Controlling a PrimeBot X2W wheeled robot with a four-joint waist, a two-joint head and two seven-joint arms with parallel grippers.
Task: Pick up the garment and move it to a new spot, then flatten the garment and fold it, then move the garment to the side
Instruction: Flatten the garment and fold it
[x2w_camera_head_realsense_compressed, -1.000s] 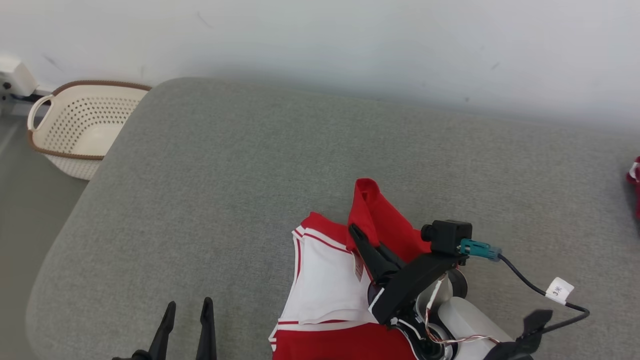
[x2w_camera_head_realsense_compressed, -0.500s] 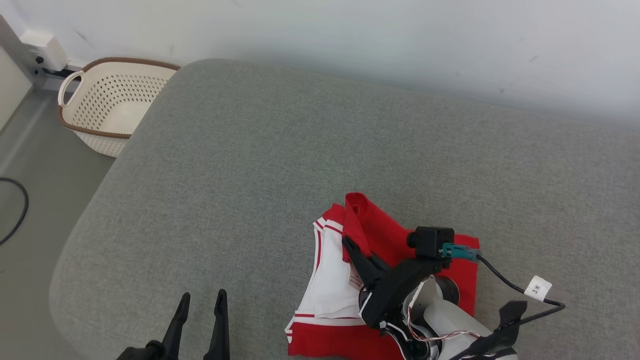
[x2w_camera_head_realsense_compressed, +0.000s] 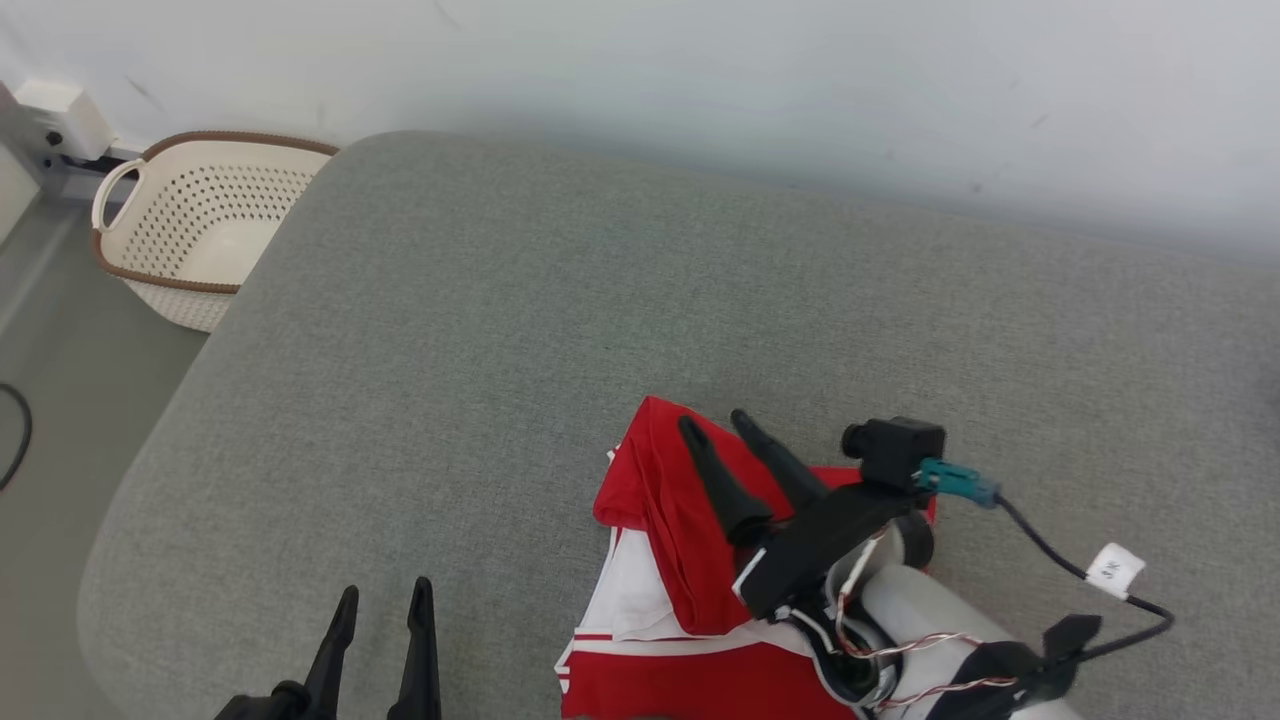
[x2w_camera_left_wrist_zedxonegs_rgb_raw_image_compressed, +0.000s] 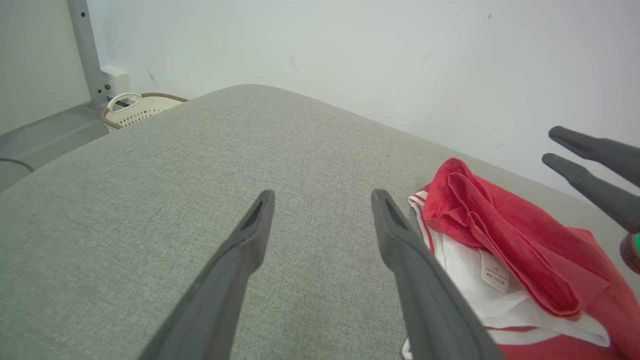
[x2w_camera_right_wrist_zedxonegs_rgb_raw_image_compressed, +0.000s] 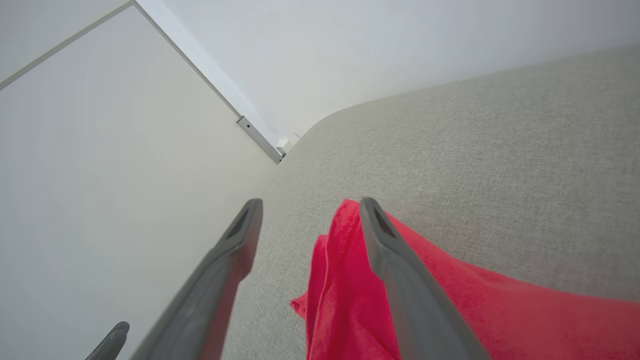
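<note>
The red and white garment (x2w_camera_head_realsense_compressed: 665, 520) lies bunched at the near middle of the grey cushion (x2w_camera_head_realsense_compressed: 500, 330), with a red fold draped over its white panel. My right gripper (x2w_camera_head_realsense_compressed: 716, 426) hovers just over that fold with its fingers apart and nothing between them. In the right wrist view, the right gripper (x2w_camera_right_wrist_zedxonegs_rgb_raw_image_compressed: 310, 202) stands open above the red cloth (x2w_camera_right_wrist_zedxonegs_rgb_raw_image_compressed: 500, 315). My left gripper (x2w_camera_head_realsense_compressed: 385, 592) is open at the near left edge, well left of the garment. From the left wrist, the left gripper (x2w_camera_left_wrist_zedxonegs_rgb_raw_image_compressed: 322, 196) is empty, and the garment (x2w_camera_left_wrist_zedxonegs_rgb_raw_image_compressed: 500, 225) lies to its right.
A cream perforated basket (x2w_camera_head_realsense_compressed: 190, 235) with a brown rim stands on the floor beyond the cushion's far left corner; the left wrist view has the basket (x2w_camera_left_wrist_zedxonegs_rgb_raw_image_compressed: 135, 104) too. A white wall runs behind the cushion. A dark cable lies on the floor at the left.
The right gripper has opened and let go of the red fold, which has dropped onto the white panel. The head camera has shifted slightly. The left gripper stays open.
</note>
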